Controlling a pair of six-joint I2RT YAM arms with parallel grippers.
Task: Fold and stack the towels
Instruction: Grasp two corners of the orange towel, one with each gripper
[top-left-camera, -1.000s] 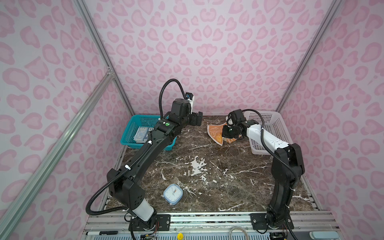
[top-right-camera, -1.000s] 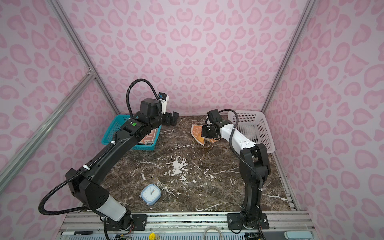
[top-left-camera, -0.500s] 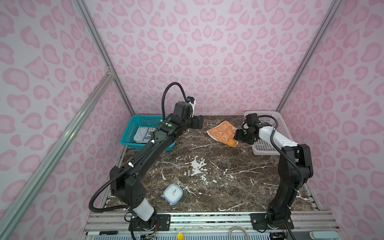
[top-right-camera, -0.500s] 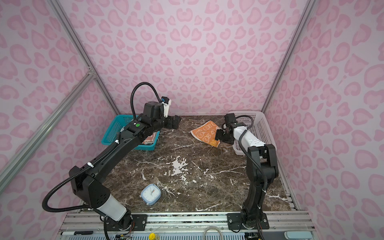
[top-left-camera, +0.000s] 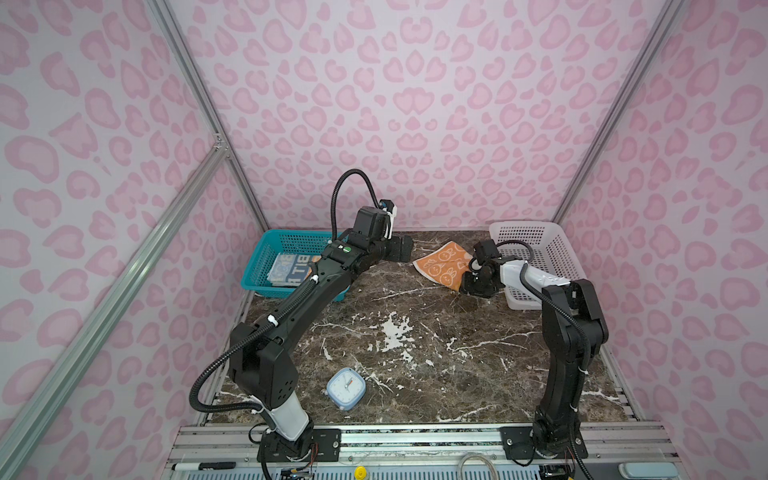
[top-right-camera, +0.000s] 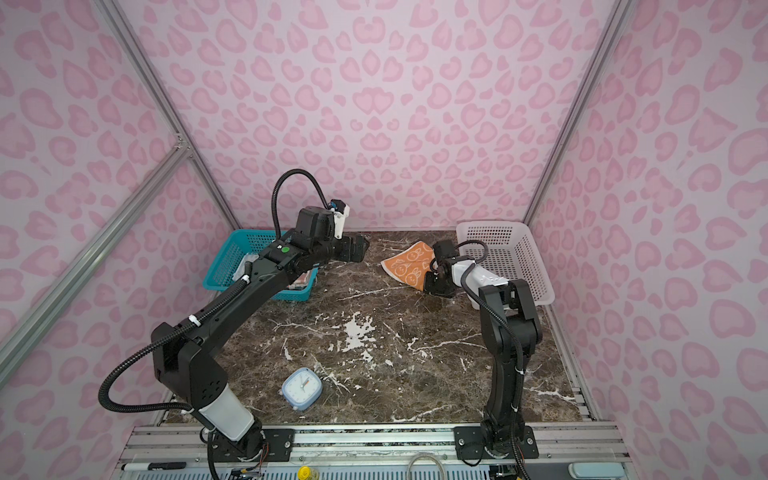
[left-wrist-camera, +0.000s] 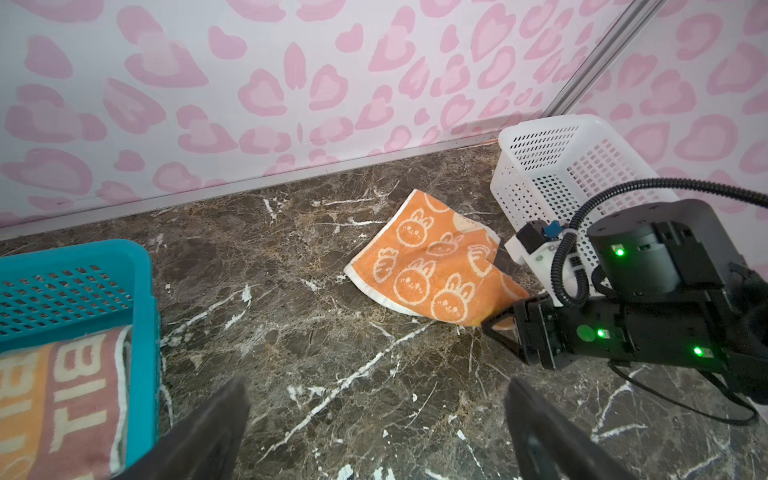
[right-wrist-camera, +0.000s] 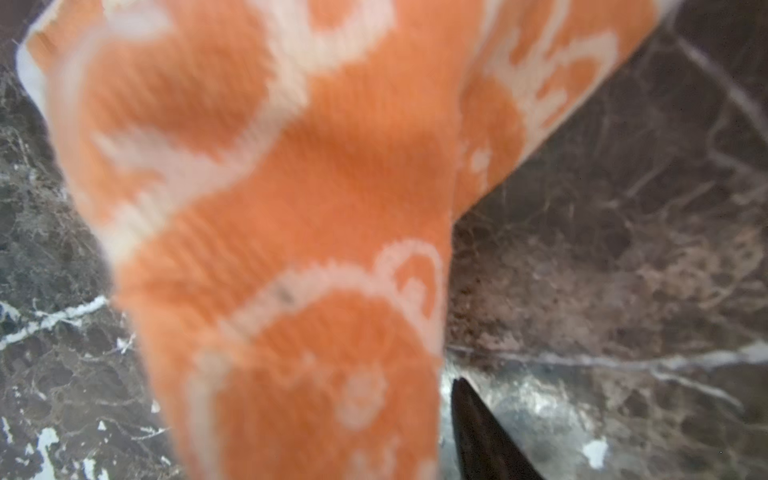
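Note:
The orange-and-cream rabbit towel (top-left-camera: 442, 264) (top-right-camera: 405, 264) (left-wrist-camera: 424, 270) lies spread on the marble at the back, beside the white basket. My right gripper (top-left-camera: 467, 286) (top-right-camera: 430, 286) (left-wrist-camera: 496, 324) is low at its near right corner. In the right wrist view the cloth (right-wrist-camera: 291, 208) covers one finger and the other finger (right-wrist-camera: 478, 436) stands just off its edge, so the jaws are apart around the corner. My left gripper (top-left-camera: 405, 253) (top-right-camera: 359, 251) (left-wrist-camera: 376, 399) hovers wide open and holds nothing, left of the towel. A striped lettered towel (top-left-camera: 289, 268) (left-wrist-camera: 62, 386) lies in the teal basket.
The teal basket (top-left-camera: 253, 266) (left-wrist-camera: 141, 291) stands at the back left and the white mesh basket (top-left-camera: 552, 257) (top-right-camera: 515, 257) (left-wrist-camera: 552, 166) at the back right. A small blue alarm clock (top-left-camera: 345, 388) (top-right-camera: 302, 389) sits near the front edge.
The right gripper pulled the bunched orange towel to the right, let it go spread flat, then returned to its near right corner. The left gripper edged to the right, still open.

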